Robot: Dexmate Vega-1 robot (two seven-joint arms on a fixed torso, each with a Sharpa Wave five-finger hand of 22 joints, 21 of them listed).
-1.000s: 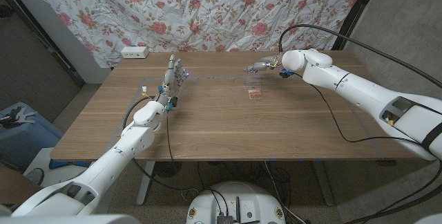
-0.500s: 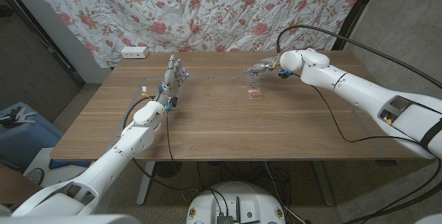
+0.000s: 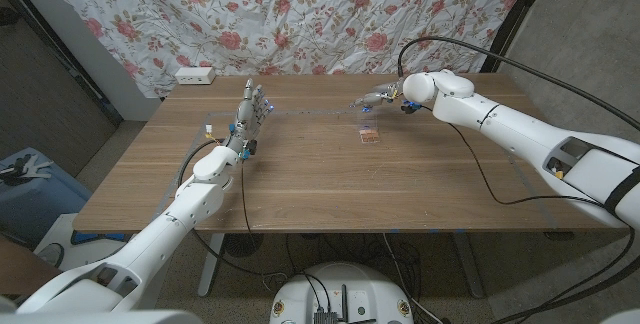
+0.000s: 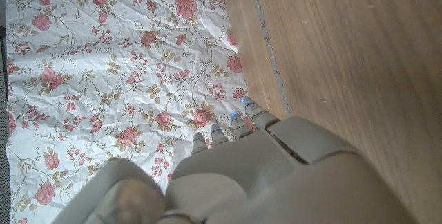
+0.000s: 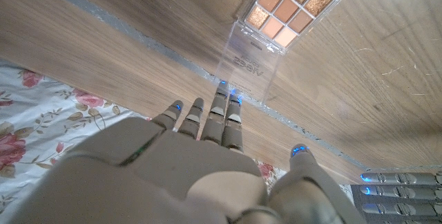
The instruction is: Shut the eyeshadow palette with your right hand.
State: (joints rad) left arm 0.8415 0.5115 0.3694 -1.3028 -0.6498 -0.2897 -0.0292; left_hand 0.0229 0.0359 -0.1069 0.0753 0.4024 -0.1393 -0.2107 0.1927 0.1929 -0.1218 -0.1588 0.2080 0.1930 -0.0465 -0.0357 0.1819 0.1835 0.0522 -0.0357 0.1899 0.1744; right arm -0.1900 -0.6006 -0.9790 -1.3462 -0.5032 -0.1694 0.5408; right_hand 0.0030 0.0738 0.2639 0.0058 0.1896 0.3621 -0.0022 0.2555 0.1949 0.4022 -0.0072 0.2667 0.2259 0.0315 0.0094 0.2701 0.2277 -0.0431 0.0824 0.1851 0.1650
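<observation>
Head view: palette [image 3: 370, 135] lies open on the tabletop [image 3: 330, 184], well right of my left hand [image 3: 252, 109].
Right hand [image 3: 377, 96]: hovers just behind the palette, fingers [image 5: 222, 113] apart, holding nothing.
Lid [image 5: 248, 68]: clear, hinged out toward my fingertips; pans beyond it.
Long axis: I judge it runs straight away from the fingers.
Left hand: upright, fingers apart, idle.

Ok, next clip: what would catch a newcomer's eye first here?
Probably the open eyeshadow palette, small on the wooden table, its clear lid folded out toward the right hand, which hovers just behind it with fingers apart. Next, the left hand, raised upright on the table's left side, holding nothing. Behind it all hangs a rose-print cloth.
</observation>
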